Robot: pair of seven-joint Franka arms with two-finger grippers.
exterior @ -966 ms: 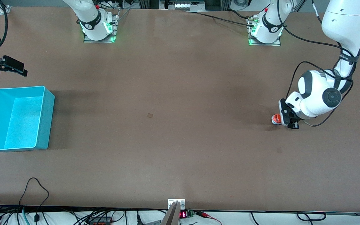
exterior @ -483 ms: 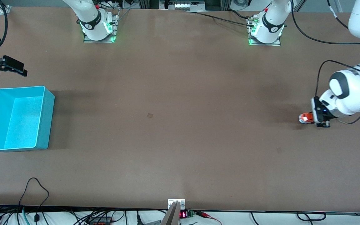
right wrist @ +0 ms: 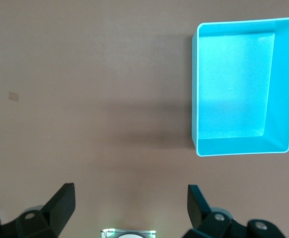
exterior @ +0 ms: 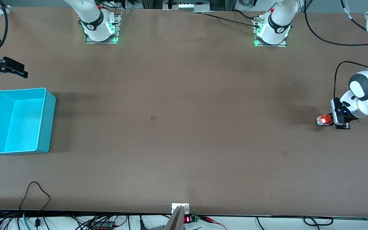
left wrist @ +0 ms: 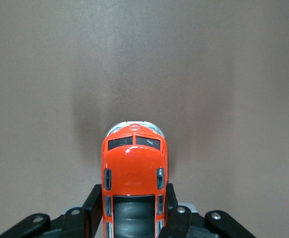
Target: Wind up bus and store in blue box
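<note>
The orange bus (exterior: 323, 120) is at the left arm's end of the table, low at the table surface. My left gripper (exterior: 330, 121) is shut on it. In the left wrist view the bus (left wrist: 134, 158) sits between the two black fingers (left wrist: 96, 201), held by its sides, with its pale front pointing away from the wrist. The blue box (exterior: 21, 90) stands open and empty at the right arm's end of the table; it also shows in the right wrist view (right wrist: 244, 147). My right gripper (exterior: 19, 71) is open and empty, and waits in the air beside the box.
The two arm bases (exterior: 100, 30) (exterior: 272, 32) stand along the table's edge farthest from the front camera. Cables and a small display (exterior: 187, 219) lie along the edge nearest the front camera. The left gripper is close to the table's end edge.
My left gripper has moved with the bus along the table toward the left arm's end, quickly at first and then more slowly. The right arm and the box have not moved.
</note>
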